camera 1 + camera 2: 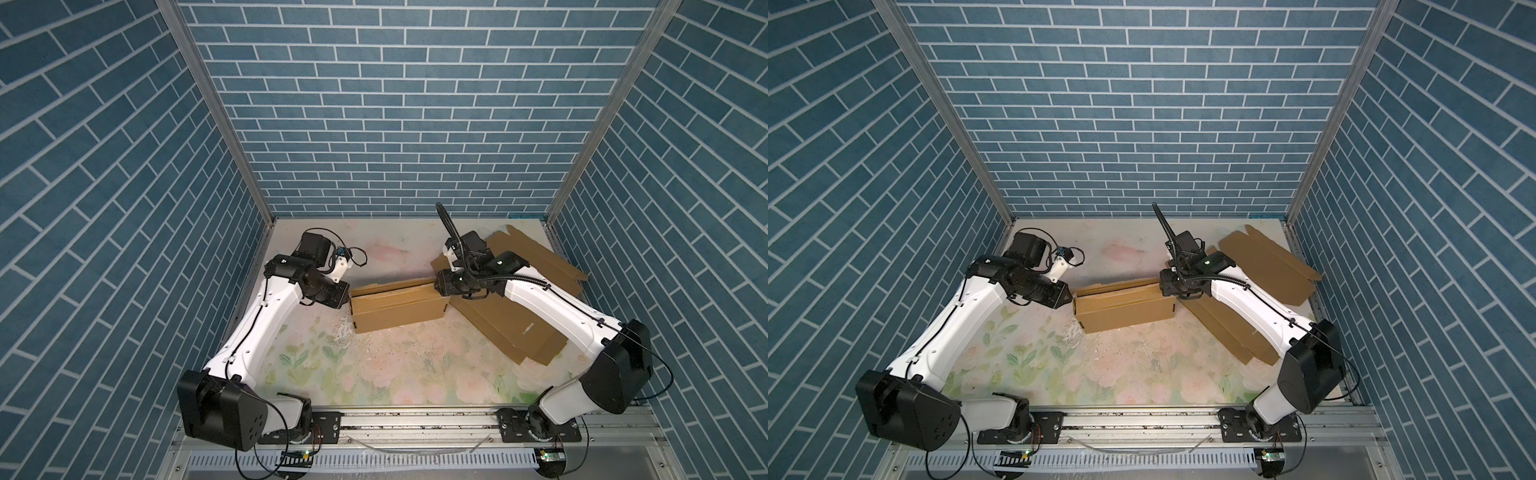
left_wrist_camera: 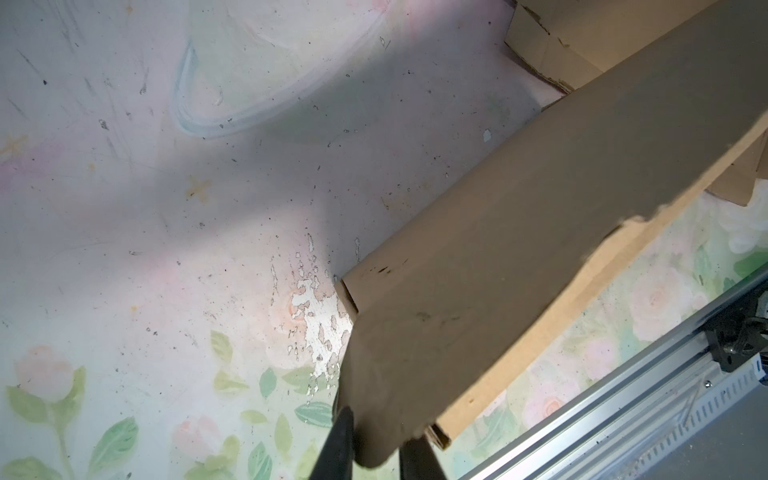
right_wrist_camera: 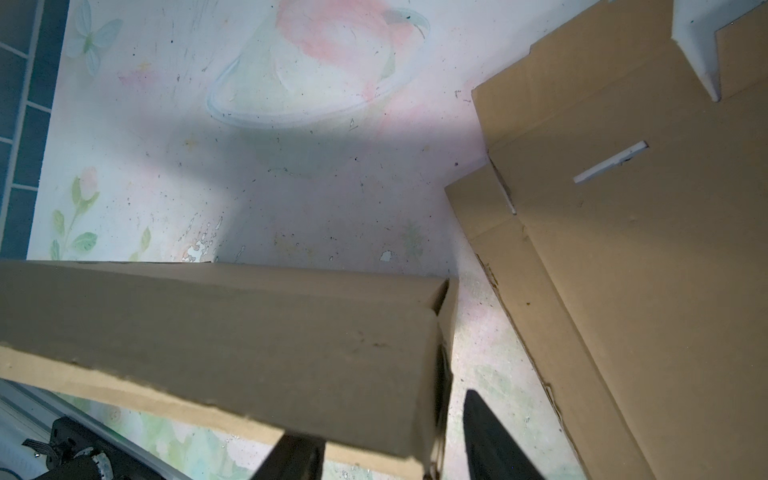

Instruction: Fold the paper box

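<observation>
- Two ends, two grippers: paper box (image 1: 399, 309) dead ahead of left gripper (image 1: 347, 296); runs lengthwise away to right gripper (image 1: 439, 286); sits equally near both.
- Left fingers (image 2: 340, 440) nearly together around near end flap; cannot tell whether pinching.
- Right fingers (image 3: 486, 432) spread astride opposite end, outer one clear.

My left gripper (image 1: 345, 297) sits at the left end of the paper box (image 1: 399, 308), my right gripper (image 1: 440, 287) at its right end.
</observation>
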Available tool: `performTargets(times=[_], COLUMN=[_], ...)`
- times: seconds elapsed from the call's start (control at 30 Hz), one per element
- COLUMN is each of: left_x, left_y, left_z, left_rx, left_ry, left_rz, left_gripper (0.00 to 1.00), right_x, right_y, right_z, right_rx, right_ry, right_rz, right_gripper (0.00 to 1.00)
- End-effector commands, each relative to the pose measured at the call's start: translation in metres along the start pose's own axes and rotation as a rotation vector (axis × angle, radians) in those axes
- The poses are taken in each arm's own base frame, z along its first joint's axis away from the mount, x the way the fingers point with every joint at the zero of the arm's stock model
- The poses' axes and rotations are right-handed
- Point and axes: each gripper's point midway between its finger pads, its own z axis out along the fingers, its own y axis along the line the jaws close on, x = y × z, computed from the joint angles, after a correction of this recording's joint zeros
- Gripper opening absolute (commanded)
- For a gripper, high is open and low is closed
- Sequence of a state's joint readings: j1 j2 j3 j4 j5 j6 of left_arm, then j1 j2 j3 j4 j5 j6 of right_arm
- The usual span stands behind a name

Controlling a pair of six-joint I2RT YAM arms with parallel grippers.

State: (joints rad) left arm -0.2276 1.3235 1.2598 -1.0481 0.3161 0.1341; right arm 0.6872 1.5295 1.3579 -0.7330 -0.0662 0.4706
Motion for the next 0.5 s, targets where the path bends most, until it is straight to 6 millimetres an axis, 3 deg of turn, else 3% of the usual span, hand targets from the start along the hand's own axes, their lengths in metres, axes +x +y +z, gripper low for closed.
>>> performTargets(times=[0.0,0.27,0.47], left_x=[0.001,-0.008,-0.010], left_y=[0.003,0.003,0.000], left_z=[0.001,-0.003,-0.005], left_rx=[-0.012,-0.014,0.002], left_ry=[-0.001,-0.040,-0.039], left_rz=[-0.004,-0.002,-0.011], left_gripper=[0.22,0.14,0.05], right_x=[0.002,0.006,0.016], right_y=[-0.001,-0.003,-0.012], right_z=[0.003,0.010,0.021], right_rx=[0.000,-0.001,0.021], right_ry=[0.017,0.026,0.030], right_rz=[-0.002,0.013,0.026], right_gripper=[0.52,0.49,0.57])
